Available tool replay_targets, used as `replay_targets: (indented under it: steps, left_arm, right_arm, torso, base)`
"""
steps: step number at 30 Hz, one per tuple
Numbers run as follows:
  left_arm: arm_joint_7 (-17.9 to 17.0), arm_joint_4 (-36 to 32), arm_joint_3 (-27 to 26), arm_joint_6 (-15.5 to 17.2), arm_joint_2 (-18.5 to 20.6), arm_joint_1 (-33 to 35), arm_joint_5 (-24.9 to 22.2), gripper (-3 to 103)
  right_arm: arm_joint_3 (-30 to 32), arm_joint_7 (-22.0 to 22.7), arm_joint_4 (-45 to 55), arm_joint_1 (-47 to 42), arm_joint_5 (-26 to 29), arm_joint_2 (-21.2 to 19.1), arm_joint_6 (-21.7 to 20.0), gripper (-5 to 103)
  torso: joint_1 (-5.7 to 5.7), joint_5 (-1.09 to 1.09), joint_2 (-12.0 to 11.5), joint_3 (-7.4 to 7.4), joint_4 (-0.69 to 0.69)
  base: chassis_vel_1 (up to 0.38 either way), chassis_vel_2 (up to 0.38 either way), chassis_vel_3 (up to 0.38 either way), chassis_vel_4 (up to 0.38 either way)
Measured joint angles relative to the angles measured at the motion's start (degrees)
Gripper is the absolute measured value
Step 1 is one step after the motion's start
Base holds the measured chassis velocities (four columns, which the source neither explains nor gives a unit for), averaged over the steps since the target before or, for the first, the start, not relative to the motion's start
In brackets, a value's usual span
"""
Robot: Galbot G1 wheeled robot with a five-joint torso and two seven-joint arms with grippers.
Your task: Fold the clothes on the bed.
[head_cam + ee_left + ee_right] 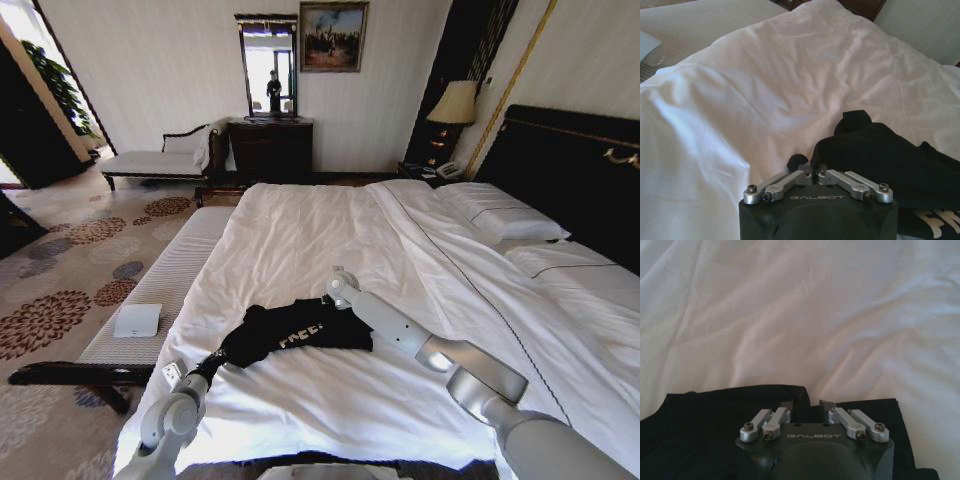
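Head view, low middle: the black T-shirt point(298, 335) lies long across the bed point(330, 230). Left gripper point(215, 362) pinches its left end; right gripper point(338, 300) is closing on its far edge.

T-shirt point(300, 335) on bed

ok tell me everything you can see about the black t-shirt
The black t-shirt looks like soft cotton, with white lettering partly showing on its front. It lies crumpled and bunched, not flat, on the white duvet near the foot of the bed. The left claw sits at one edge of it, the right claw at another, both touching the fabric.
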Motion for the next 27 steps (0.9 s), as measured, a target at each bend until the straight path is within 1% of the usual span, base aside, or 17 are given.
replay_targets:
  steps: [1,3,5,6,9,11,14,15,16,17,19,20,22,23,24,25,27]
  left_arm:
    - [0.0,0.02,0.03,0.0,0.08,-0.05,-0.03,0]
    - [0.0,0.03,0.04,-0.01,0.15,-0.09,-0.05,0]
    - [-0.01,0.05,0.05,-0.03,0.29,-0.14,-0.1,0]
    - [-0.01,0.05,0.04,-0.05,0.41,-0.2,-0.16,0]
    - [-0.01,0.05,-0.07,-0.09,0.78,-0.36,-0.59,0]
    - [0.0,-0.09,-0.25,-0.37,1.21,-0.66,-1.19,0]
    - [0.0,-0.65,-0.73,-1.89,2.29,-2.15,-3.48,0]
    - [0.0,-0.65,-0.73,-1.89,2.29,-2.15,-3.48,0]
    - [-0.01,-0.77,-0.81,-2.24,2.57,-2.64,-3.96,0]
    - [-0.07,-1.08,-1.0,-3.08,3.45,-3.93,-5.03,0]
    - [-0.18,-1.61,-1.09,-4.06,4.99,-5.91,-6.21,0]
    - [-0.18,-1.61,-1.09,-4.06,4.99,-5.91,-6.21,0]
    - [0.05,-2.3,-0.84,-5.1,7.03,-8.64,-7.14,0]
    - [0.49,-2.74,-0.41,-5.65,8.43,-10.87,-7.58,0]
    - [0.81,-3.08,0.01,-5.9,9.34,-12.75,-7.99,0]
    - [0.81,-3.08,0.01,-5.9,9.34,-12.75,-7.99,0]
    - [1.54,-3.53,1.1,-6.33,11.01,-16.64,-9.18,0]
  right_arm:
    - [0.34,-0.34,0.86,-0.32,0.1,-0.61,0.49,22]
    - [0.55,-0.85,1.63,-0.55,0.2,-1.15,0.9,22]
    - [0.87,-1.48,2.92,-0.97,0.34,-2.04,1.36,12]
    - [1.05,-1.71,3.76,-1.29,0.44,-2.68,1.67,12]
    - [1.45,-2.19,6.54,-2.67,0.37,-4.79,3.39,3]
    - [2.01,-4.16,9.42,-4.55,-1.53,-7.5,6.59,0]
    - [5.42,-15.15,15.76,-10.09,-7.6,-13.37,16.59,0]
    - [5.42,-15.15,15.76,-10.09,-7.6,-13.37,16.59,0]
    - [6.45,-17.65,17.07,-11.16,-8.49,-14.37,18.44,0]
    - [8.93,-23.8,19.9,-13.66,-10.4,-16.41,23.37,0]
    - [12.44,-32.1,22.52,-16.59,-12.48,-18.66,30.33,0]
    - [12.44,-32.1,22.52,-16.59,-12.48,-18.66,30.33,0]
    - [17.08,-41.66,25.89,-20.68,-14.51,-21.38,38.66,0]
    - [20.21,-45.6,28.58,-23.45,-14.58,-23.07,42.14,0]
    - [23.56,-47.93,31.35,-26.01,-14.03,-24.63,43.83,0]
    - [23.56,-47.93,31.35,-26.01,-14.03,-24.63,43.83,0]
    - [28.65,-50.78,35.9,-30.7,-12.72,-27.22,45.13,0]
  torso:
    - [0.0,0.0,0.0,0.0,0.0]
    - [0.0,0.0,0.0,0.0,0.0]
    - [0.0,0.0,0.0,0.0,0.0]
    - [0.0,0.0,0.0,0.0,0.0]
    - [0.0,0.0,0.0,0.0,0.01]
    - [0.0,0.0,0.0,0.0,0.02]
    - [0.0,0.02,0.0,0.0,-0.01]
    - [0.0,0.02,0.0,0.0,-0.01]
    - [0.0,0.01,0.0,0.0,-0.01]
    - [-0.01,0.0,0.0,0.0,-0.02]
    - [0.0,0.03,0.0,0.0,-0.01]
    - [0.0,0.03,0.0,0.0,-0.01]
    - [0.0,-0.01,0.0,-0.01,0.01]
    - [0.0,0.04,-0.01,0.01,0.01]
    - [0.0,0.02,-0.01,0.0,0.01]
    - [0.0,0.02,-0.01,0.0,0.01]
    - [0.0,-0.01,0.0,0.0,-0.01]
  base:
    - [0.0,0.0,0.0,0.0]
    - [0.0,0.0,0.0,0.0]
    - [0.0,0.0,0.0,0.0]
    - [0.0,0.0,0.0,0.0]
    - [0.0,0.0,0.0,0.0]
    - [0.0,0.0,0.0,0.0]
    - [0.0,0.0,0.0,0.0]
    - [0.0,0.0,0.0,0.0]
    - [0.0,0.0,0.0,0.0]
    - [0.0,0.0,0.0,0.0]
    - [0.0,0.0,0.0,0.0]
    - [0.0,0.0,0.0,0.0]
    - [0.0,0.0,0.0,0.0]
    - [0.0,0.0,0.0,0.0]
    - [0.0,0.0,0.0,0.0]
    - [0.0,0.0,0.0,0.0]
    - [0.0,0.0,0.0,0.0]
